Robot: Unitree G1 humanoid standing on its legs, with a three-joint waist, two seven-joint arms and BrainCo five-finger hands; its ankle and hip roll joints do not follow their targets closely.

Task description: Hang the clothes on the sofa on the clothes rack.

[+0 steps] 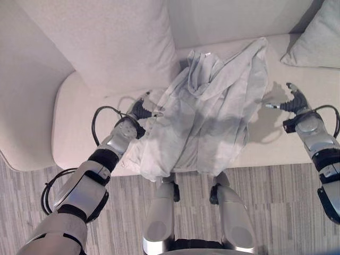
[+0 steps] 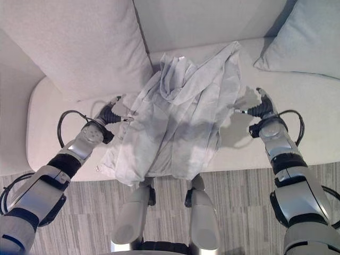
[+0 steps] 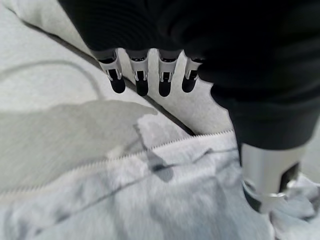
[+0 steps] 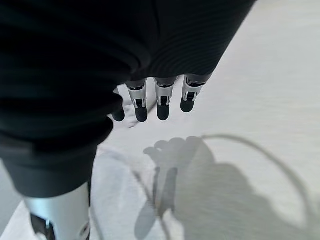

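Note:
A light grey hooded zip jacket [image 1: 207, 117] lies crumpled on the middle of the pale sofa seat [image 1: 77, 125], its hem hanging over the front edge. My left hand [image 1: 137, 111] is at the jacket's left edge, open. In the left wrist view its straight fingers [image 3: 140, 77] hover over the zipper edge of the jacket [image 3: 150, 200] without gripping it. My right hand [image 1: 295, 102] is over the seat just right of the jacket, also open. Its fingers [image 4: 160, 102] hang above bare sofa in the right wrist view, with a bit of white cloth [image 4: 120, 200] below them.
A large back cushion [image 1: 106, 37] leans behind my left hand. A loose pillow [image 1: 316, 37] rests at the seat's far right. The sofa's left armrest [image 1: 26, 106] rises beside my left arm. Striped carpet [image 1: 276, 196] runs in front of the sofa.

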